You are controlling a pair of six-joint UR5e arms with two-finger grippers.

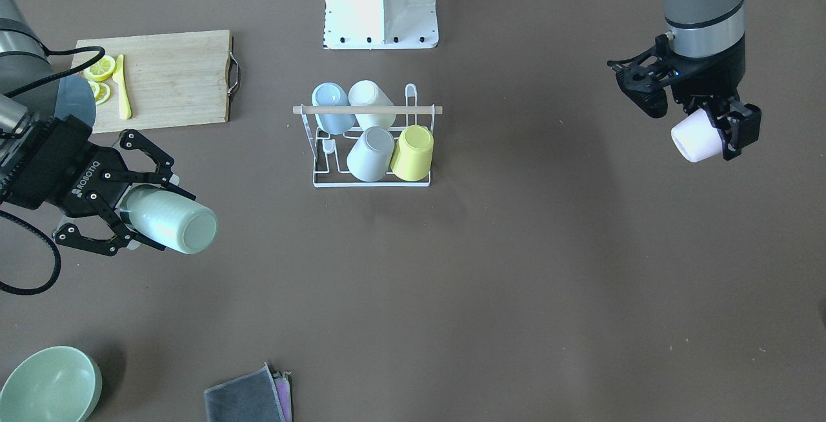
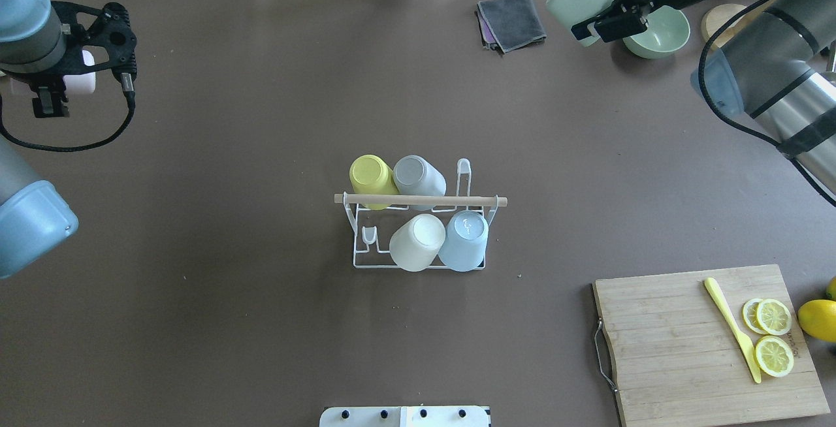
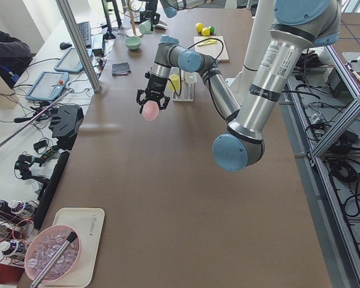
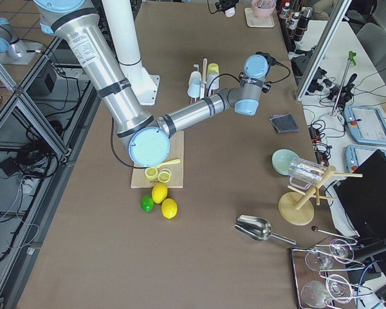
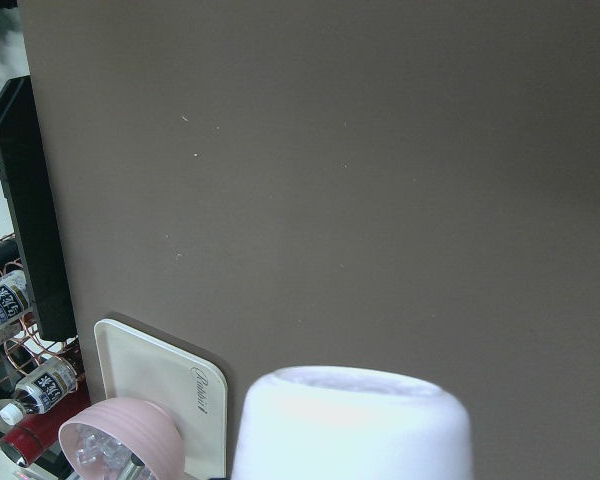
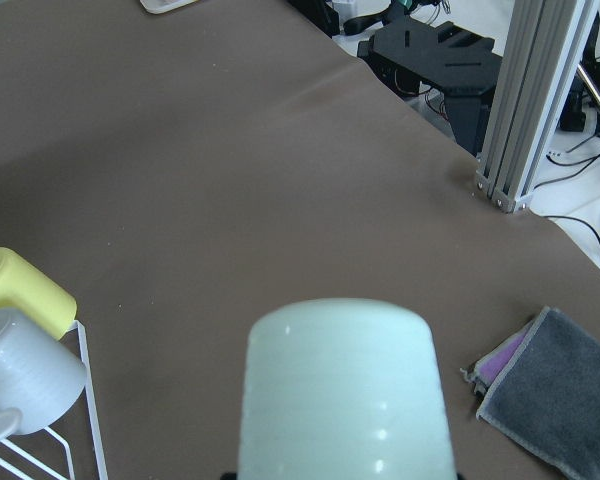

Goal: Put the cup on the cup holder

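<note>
- Cup holder (image 1: 371, 173) stands at mid-table, carrying a yellow cup (image 1: 413, 151), a grey cup (image 1: 370, 154), a cream cup (image 1: 371, 100) and a blue cup (image 1: 332, 107) upside down on its prongs, beneath the wooden rod (image 1: 368, 110).
- Right gripper (image 1: 151, 215) pinches a mint cup (image 1: 187, 225) near the rim. The cup slants steeply downward with its base pointing away from the wrist, well apart from the holder on the robot's right and farther out.
- Left gripper (image 1: 700, 122) is clamped on a pale pink cup (image 1: 697, 138), far off on the robot's left, the cup hanging below the fingers.
- Two prongs look free: one at the right end of the far row (image 2: 463, 169), one at the left end of the near row (image 2: 369, 234). Judged from this, the far-row prong suits the mint cup and the near-row one the pink.
- Either cup would likely need turning mouth-down and lowering past the rod and the neighbouring cups.
- Cutting board (image 1: 168, 80), green bowl (image 1: 48, 386) and grey cloth (image 1: 248, 399) sit well off both paths.
</note>
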